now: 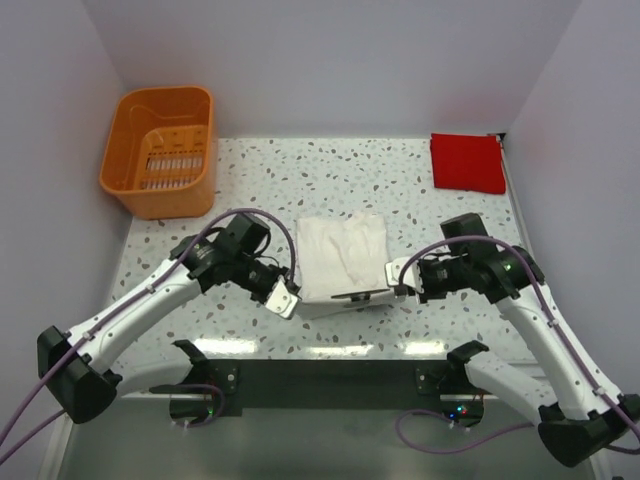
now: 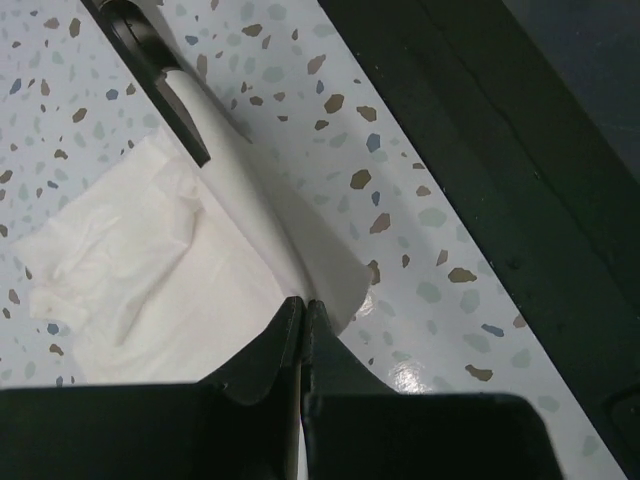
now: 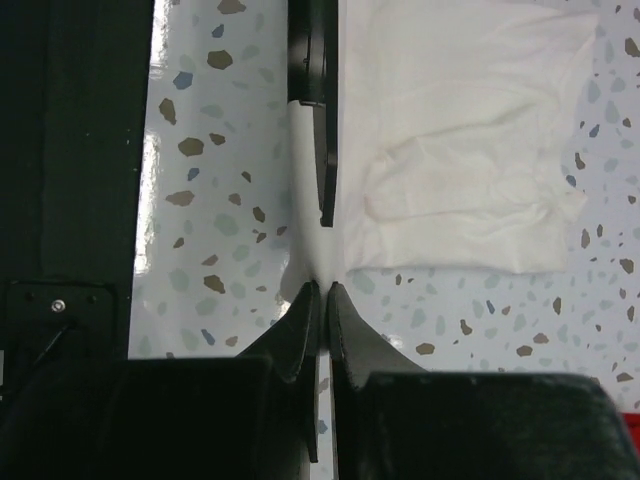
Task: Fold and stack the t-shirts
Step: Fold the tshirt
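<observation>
The red t-shirt [image 1: 467,163] lies folded — left gripper [image 2: 303,303] and right gripper [image 3: 322,289] both clench the near edge of the half-folded cream t-shirt [image 1: 342,250] — stacking remains.

Left gripper [image 2: 303,306]: jaws closed, pinching the near edge of the white tee [image 2: 170,270]. From the fingertips a taut fold runs ahead and left to the tee's dark print, seen as a black bar. The rest of the tee lies rumpled to the left on the speckled table [image 2: 420,200]. Dark strip [image 2: 500,150] to the right.
</observation>
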Available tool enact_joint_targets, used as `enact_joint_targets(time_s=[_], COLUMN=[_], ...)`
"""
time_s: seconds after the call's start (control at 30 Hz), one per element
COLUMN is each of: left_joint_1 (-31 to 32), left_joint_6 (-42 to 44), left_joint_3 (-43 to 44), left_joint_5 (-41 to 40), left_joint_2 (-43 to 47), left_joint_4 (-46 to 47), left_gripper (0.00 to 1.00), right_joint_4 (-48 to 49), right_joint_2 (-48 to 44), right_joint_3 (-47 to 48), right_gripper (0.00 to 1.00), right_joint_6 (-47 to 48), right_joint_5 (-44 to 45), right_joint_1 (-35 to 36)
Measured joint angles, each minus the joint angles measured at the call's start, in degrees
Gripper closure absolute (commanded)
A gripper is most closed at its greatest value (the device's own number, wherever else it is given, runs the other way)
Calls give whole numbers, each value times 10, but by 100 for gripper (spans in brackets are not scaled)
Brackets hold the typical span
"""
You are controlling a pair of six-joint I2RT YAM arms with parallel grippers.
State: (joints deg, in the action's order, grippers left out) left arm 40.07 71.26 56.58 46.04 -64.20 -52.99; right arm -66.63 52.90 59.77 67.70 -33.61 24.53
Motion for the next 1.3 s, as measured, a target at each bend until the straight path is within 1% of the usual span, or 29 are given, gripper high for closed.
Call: enact_joint_targets(time_s=[0.07,0.13,0.23,0.33,0.47,0.73,0.93,1.03,1.13,1.3], left_joint_1=[0,-7,-40,-79,-111,-148,-177,-188,-194,-196], left_joint_6=[-13,-17,-7,22,59,121,141,146,147,121], left_joint_3=[23,52,104,182,280,398,500,531,545,545], left_joint_5=[2,0,-7,-14,-13,-16,-13,-13,-14,-24], left_joint_2=[-8,-36,-108,-203,-314,-461,-561,-591,-613,-639], left_joint_4=[-13,-24,-42,-72,-100,-141,-162,-167,-158,-105], left_gripper=[100,100,100,100,100,100,100,100,100,100], right_joint_4=[-17,-27,-38,-43,-51,-63,-73,-76,-73,-58], right_joint_2=[10,42,127,223,311,471,577,629,678,737], right_joint_3=[16,31,68,113,156,279,372,427,472,501], right_gripper=[100,100,100,100,100,100,100,100,100,100], right_joint_6=[1,9,38,82,133,179,188,187,183,162], right_joint_5=[-4,-4,-4,-4,-4,-5,-5,-4,-4,-3], right_joint_1=[1,-3,-26,-58,-94,-123,-132,-134,-135,-137])
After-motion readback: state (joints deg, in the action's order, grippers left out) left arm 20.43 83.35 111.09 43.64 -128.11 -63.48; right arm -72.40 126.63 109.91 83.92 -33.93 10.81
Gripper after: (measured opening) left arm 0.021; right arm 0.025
